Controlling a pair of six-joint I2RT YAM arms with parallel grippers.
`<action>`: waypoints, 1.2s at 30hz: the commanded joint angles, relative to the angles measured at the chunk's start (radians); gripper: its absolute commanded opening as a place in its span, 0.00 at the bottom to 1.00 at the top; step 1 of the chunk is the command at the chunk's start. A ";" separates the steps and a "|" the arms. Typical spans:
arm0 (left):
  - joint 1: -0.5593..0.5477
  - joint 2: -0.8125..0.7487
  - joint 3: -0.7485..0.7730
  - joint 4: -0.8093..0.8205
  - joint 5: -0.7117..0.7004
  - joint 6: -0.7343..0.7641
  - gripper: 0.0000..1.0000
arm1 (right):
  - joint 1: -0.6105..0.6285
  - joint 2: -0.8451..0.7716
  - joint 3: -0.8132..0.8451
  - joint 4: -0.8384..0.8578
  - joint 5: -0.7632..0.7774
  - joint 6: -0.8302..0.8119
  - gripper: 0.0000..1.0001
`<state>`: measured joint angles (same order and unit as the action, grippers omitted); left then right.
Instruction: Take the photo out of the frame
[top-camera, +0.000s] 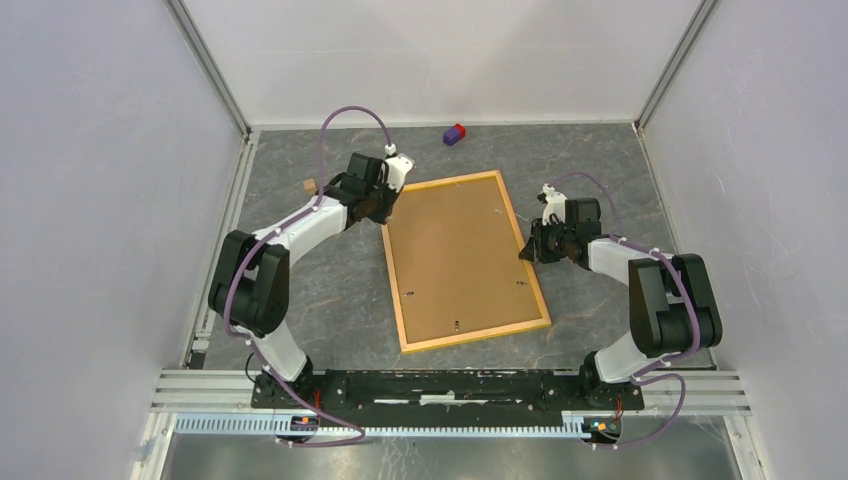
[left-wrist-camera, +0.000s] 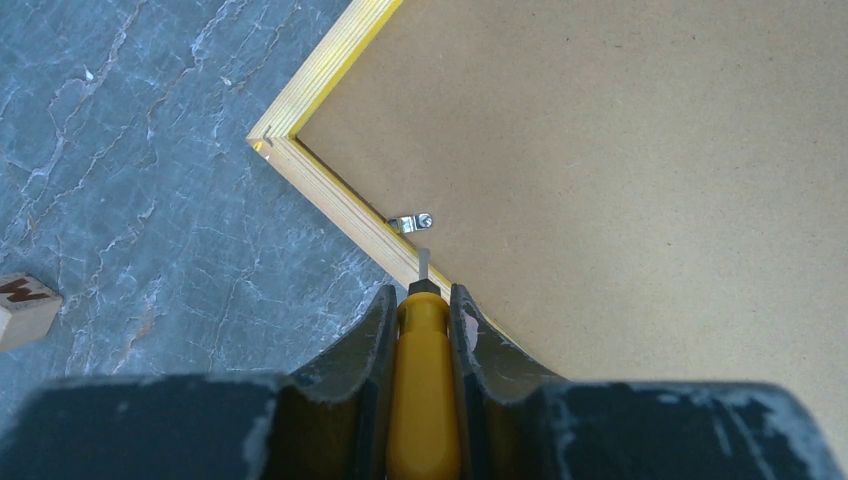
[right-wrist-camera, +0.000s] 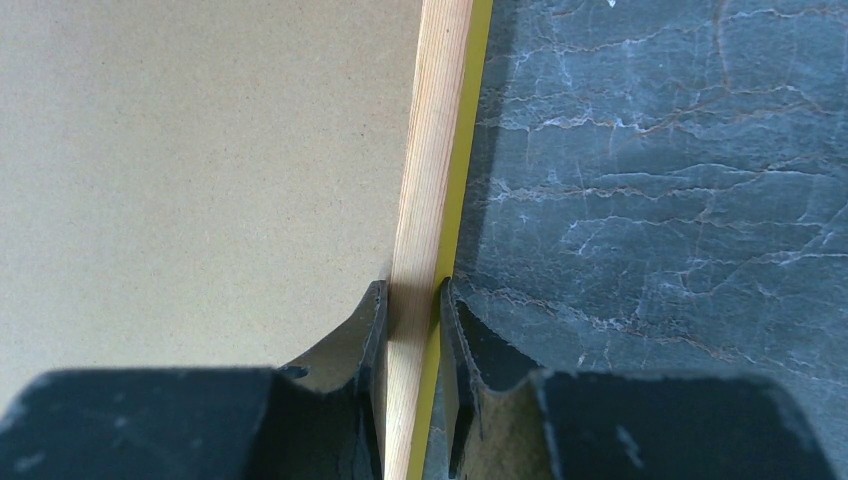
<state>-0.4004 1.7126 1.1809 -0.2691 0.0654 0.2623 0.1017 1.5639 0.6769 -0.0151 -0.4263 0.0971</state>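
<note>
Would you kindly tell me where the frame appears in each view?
Top external: the frame lies centre, back up, between the arms.
Left wrist: its corner sits upper left, above the left hand holding a yellow-handled tool.
Right wrist: one rail runs vertically through centre, gripped by the right hand.
Shared landmark: the brown backing board.

Top overhead, far; 2 wrists close, sharing frame (top-camera: 465, 260).

Reaching forward and inward with the white-and-black left arm (top-camera: 300, 222), elbow bent. Pinching a yellow plastic tool handle (left-wrist-camera: 422, 400) in the left gripper (left-wrist-camera: 420, 295), jaws tight on both sides. With the right arm (top-camera: 607, 256) folded hard at the elbow, nipping the thin rail of a yellow-edged wooden picture frame (right-wrist-camera: 430, 150) in the right gripper (right-wrist-camera: 412, 292), jaws pressed on it.
</note>
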 joint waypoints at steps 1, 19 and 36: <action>0.004 0.025 0.044 0.006 0.022 -0.020 0.02 | 0.024 0.084 -0.056 -0.146 0.006 -0.046 0.00; 0.004 0.099 0.081 0.071 -0.062 0.011 0.02 | 0.024 0.094 -0.053 -0.149 0.006 -0.048 0.00; -0.002 0.070 0.049 -0.043 0.179 0.027 0.02 | 0.023 0.101 -0.051 -0.149 0.002 -0.050 0.00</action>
<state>-0.3920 1.8004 1.2484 -0.2329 0.1024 0.2634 0.0978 1.5749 0.6819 -0.0208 -0.4343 0.0967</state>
